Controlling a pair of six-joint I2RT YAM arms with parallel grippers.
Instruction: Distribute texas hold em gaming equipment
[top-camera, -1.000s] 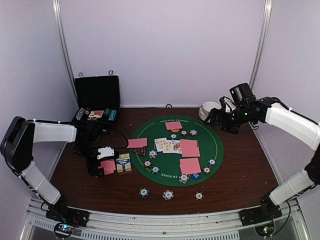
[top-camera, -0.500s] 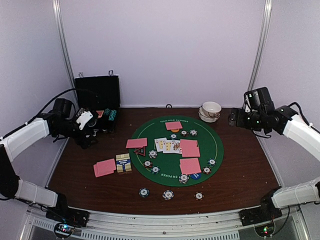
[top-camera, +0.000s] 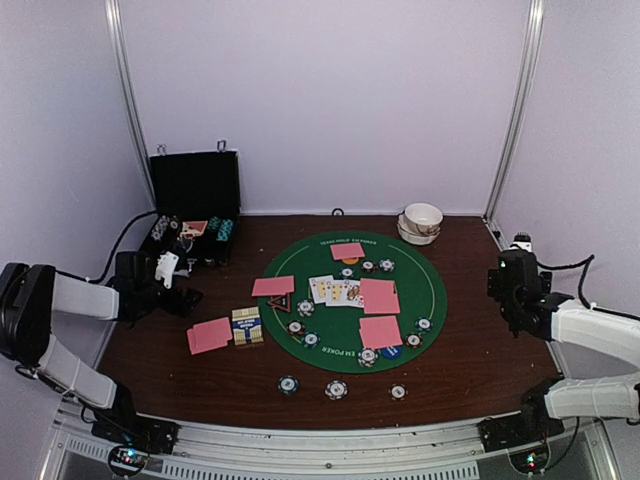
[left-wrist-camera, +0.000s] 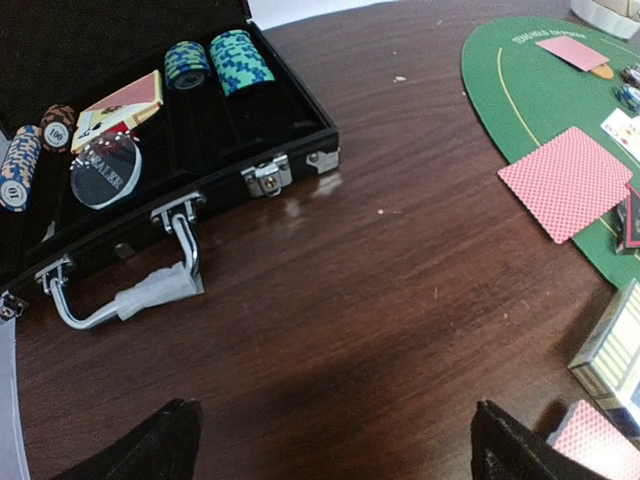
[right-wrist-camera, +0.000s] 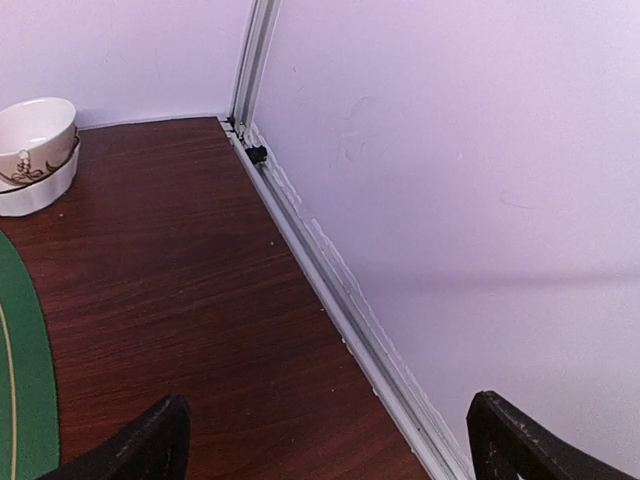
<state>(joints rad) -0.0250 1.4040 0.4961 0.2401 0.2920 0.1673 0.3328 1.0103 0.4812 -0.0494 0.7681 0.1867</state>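
- Wide-open, empty left fingers (left-wrist-camera: 150, 445) over the bench (left-wrist-camera: 380, 300), just near of the black case (left-wrist-camera: 225, 168).
- Wide-open, empty right fingers (right-wrist-camera: 135, 445) at the bench's right edge, white bowls (right-wrist-camera: 35, 140) beyond.
- Pink-backed cards (top-camera: 379, 296) and chips (top-camera: 367, 357) on the green mat (top-camera: 440, 290), mid-bench; three chips (top-camera: 336, 389) just near of it.

- Counter (left-wrist-camera: 400, 280): dark wood grain, faint sheen.
- Mat (left-wrist-camera: 520, 80): green, matt, cloth-like.
- Case latch (left-wrist-camera: 266, 178): bright metal.
- Bowl (right-wrist-camera: 35, 130): white, glossy glaze.
- Card back (left-wrist-camera: 565, 180): pink, matt.

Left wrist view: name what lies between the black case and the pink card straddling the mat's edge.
Only bare wooden table separates the black case and the pink card; the left wrist view shows it.
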